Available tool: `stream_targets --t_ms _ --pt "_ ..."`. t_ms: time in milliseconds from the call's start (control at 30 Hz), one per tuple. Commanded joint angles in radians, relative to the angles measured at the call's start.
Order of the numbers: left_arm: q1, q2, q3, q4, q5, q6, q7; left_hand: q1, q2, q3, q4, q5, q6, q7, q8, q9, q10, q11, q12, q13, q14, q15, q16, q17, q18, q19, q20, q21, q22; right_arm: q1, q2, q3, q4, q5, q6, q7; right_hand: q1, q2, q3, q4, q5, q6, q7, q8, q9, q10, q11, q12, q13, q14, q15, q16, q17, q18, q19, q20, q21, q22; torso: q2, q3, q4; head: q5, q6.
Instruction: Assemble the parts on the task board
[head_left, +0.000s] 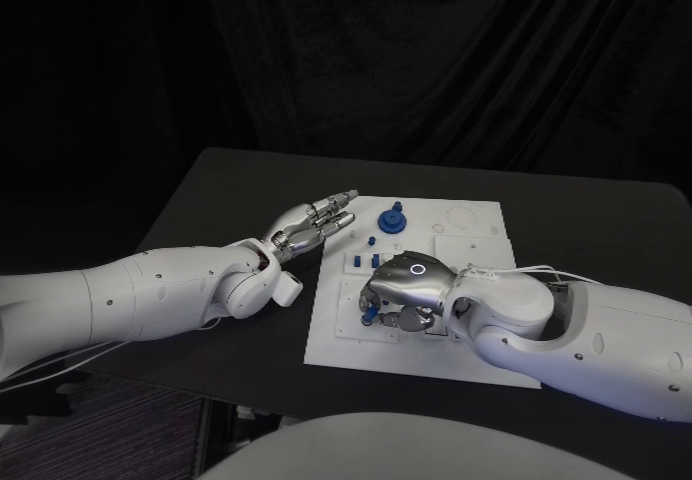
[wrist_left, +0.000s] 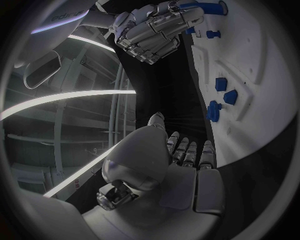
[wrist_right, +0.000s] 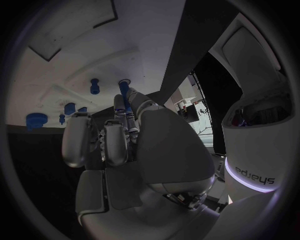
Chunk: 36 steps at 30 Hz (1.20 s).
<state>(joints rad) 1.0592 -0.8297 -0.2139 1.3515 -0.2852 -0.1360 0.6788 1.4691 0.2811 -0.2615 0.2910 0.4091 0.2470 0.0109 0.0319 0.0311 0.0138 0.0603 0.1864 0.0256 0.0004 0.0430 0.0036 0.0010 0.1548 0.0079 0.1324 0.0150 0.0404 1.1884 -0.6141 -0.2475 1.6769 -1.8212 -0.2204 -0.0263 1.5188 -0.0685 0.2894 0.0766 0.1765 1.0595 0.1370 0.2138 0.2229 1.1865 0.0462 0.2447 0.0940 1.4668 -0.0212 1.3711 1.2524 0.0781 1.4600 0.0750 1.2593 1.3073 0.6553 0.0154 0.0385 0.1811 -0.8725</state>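
Your bench (head_left: 231, 190) is the biggest thing here, black, with the white board (head_left: 476, 225) lying flat in its middle so both arms can reach it.

Your right hand (head_left: 404, 290) is down over the board's near-left part, knuckles up and fingers curled under. In its wrist view a blue part (wrist_right: 124, 90) sits just at its fingertips, and the thumb and fingers pinch that piece. I judge this hand is doing the fitting, which is why it sits so low and tight over the recess.

Your left hand (head_left: 315, 222) holds nothing. Its fingers lie straight and close together, stretched out at the board's left edge. It does not touch that edge. It looks parked there to stay out of the working hand's way.

The parts come last. A blue knob (head_left: 391, 217) stands upright near the far middle of the board, well apart from the right hand. Small blue pegs (head_left: 372, 241) stand just nearer, between the knob and the right hand. A few more blue pieces (wrist_left: 224, 91) lie along the board's left side, seen from the left wrist.

Assembly seems under way, not finished, since loose pieces remain.
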Motion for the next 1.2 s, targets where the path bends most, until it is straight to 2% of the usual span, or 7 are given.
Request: stream_targets --t_ms 33,267,800,1200 --pt "-0.001 0.002 0.001 0.002 0.005 0.004 0.083 -0.009 0.001 -0.007 0.0 -0.006 0.002 0.003 0.003 0.001 0.002 0.004 0.001 0.0 0.0 0.004 -0.004 -0.001 0.004 0.003 0.003 -0.005 0.0 -0.006 0.004 0.001 -0.002 -0.01 0.005 -0.014 0.007 0.0 0.0 -0.007 -0.001 0.036 -0.027 0.002 0.109 0.008 -0.001 0.001 0.0 0.035 -0.009 0.002 0.0 -0.013 0.005 0.002 0.005 0.179 0.0 -0.0003 -0.0007 0.003 0.0" --pt "-0.001 0.0 0.001 0.005 0.005 0.006 0.08 -0.008 0.002 -0.006 0.0 -0.008 0.001 0.005 0.003 0.001 0.002 0.004 0.0 0.0 0.0 0.005 -0.004 -0.001 0.004 0.003 0.003 -0.005 0.0 -0.011 0.015 0.001 -0.011 -0.01 0.013 -0.015 0.005 0.0 0.0 -0.007 -0.002 0.036 -0.027 0.002 0.11 0.01 -0.001 0.001 0.001 0.034 -0.009 0.0 -0.003 -0.014 0.007 0.001 0.009 0.18 0.0 -0.0004 -0.0001 0.002 0.0" --pt "-0.001 0.001 0.001 0.005 0.005 0.014 0.076 -0.005 0.003 -0.004 -0.002 -0.01 -0.004 0.007 0.002 0.0 0.001 0.005 -0.001 0.0 0.0 0.007 -0.004 -0.001 0.003 0.003 0.004 -0.005 0.0 -0.018 0.02 0.0 -0.019 -0.01 0.069 -0.035 0.008 0.001 0.001 -0.011 -0.003 0.037 -0.027 -0.002 0.112 0.01 -0.002 -0.001 0.004 0.03 -0.009 -0.006 -0.012 -0.013 0.003 0.001 0.001 0.177 0.0 -0.0004 0.0002 0.0 0.0" --pt "-0.002 0.002 0.001 0.005 0.005 0.019 0.073 -0.005 0.003 -0.004 -0.002 -0.01 -0.004 0.007 0.002 0.0 0.001 0.005 -0.001 0.0 0.0 0.007 -0.004 -0.001 0.003 0.003 0.004 -0.005 0.0 -0.018 0.016 0.0 -0.018 -0.01 0.077 -0.041 0.011 0.002 0.003 -0.014 0.001 0.039 -0.026 -0.003 0.114 0.008 -0.001 -0.003 0.006 0.028 -0.009 -0.009 -0.015 -0.012 0.001 0.001 -0.002 0.177 0.0 0.0001 -0.0004 0.0 0.0"
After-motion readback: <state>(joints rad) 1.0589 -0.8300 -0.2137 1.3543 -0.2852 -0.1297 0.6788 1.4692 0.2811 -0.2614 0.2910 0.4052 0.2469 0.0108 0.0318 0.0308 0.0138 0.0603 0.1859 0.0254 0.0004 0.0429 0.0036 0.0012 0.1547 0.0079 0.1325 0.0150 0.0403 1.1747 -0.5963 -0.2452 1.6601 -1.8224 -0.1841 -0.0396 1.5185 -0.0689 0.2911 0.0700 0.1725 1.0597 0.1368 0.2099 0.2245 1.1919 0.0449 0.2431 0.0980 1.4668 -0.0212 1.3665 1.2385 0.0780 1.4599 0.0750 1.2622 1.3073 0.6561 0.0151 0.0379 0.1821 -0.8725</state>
